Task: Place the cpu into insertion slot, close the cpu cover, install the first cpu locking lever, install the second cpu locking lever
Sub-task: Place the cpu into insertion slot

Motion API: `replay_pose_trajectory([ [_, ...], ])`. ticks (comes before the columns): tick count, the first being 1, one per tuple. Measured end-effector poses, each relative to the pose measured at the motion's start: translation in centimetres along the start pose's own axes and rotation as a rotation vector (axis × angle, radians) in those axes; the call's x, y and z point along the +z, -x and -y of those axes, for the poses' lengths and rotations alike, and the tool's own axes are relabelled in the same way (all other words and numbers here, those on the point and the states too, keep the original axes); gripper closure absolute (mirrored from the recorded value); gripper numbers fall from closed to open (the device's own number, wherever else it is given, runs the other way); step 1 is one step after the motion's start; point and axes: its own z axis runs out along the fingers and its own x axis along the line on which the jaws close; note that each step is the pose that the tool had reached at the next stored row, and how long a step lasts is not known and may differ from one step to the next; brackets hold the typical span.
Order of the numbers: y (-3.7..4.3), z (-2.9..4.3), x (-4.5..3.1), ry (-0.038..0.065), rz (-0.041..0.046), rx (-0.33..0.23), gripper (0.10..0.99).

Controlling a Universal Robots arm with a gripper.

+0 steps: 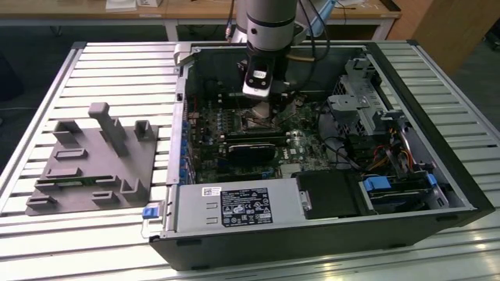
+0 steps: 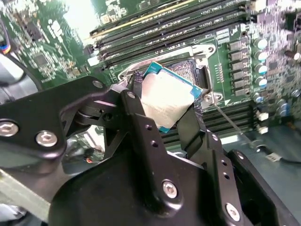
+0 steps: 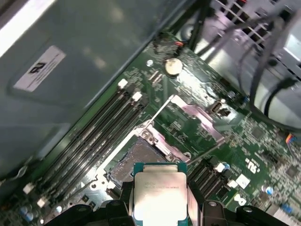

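The small thin square cpu with a pale silvery metal face and green edges (image 3: 160, 197) is pinched at two opposite edges by the black two-fingered gripper (image 2: 165, 110). It hangs tilted just above the open square insertion slot (image 3: 132, 161) on the green motherboard and does not look seated.

I judge the chip to be light, stiff and thin. Its face is smooth, so it could slip, and its underside is easily harmed. The opposite edges are the right place to hold it, as the gripper does now, so the flat face and underside stay free. The slot's fine contacts look equally delicate, so pressing the chip down crooked would be risky.

The slot itself holds nothing. The silvery metal cpu cover frame (image 3: 202, 123) stands swung open just beside it, and long black memory slots (image 3: 94, 129) run along the other side.

In the exterior view, the open black computer case (image 1: 312, 240) holds the motherboard, a drive cage, cables and a labelled grey box. Taking the case as a dial, the gripper is at about 11 o'clock. A grey moulded holder tray (image 1: 86, 175) sits out at 9 o'clock on the slatted metal counter (image 1: 102, 246). It holds a thin green board, and its other pockets look empty.
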Motion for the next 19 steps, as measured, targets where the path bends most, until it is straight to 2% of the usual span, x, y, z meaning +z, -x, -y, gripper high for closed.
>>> replay_pose_trajectory([
  [19,0.0,0.01,0.17,-0.002,0.0239,0.343,0.549],
])
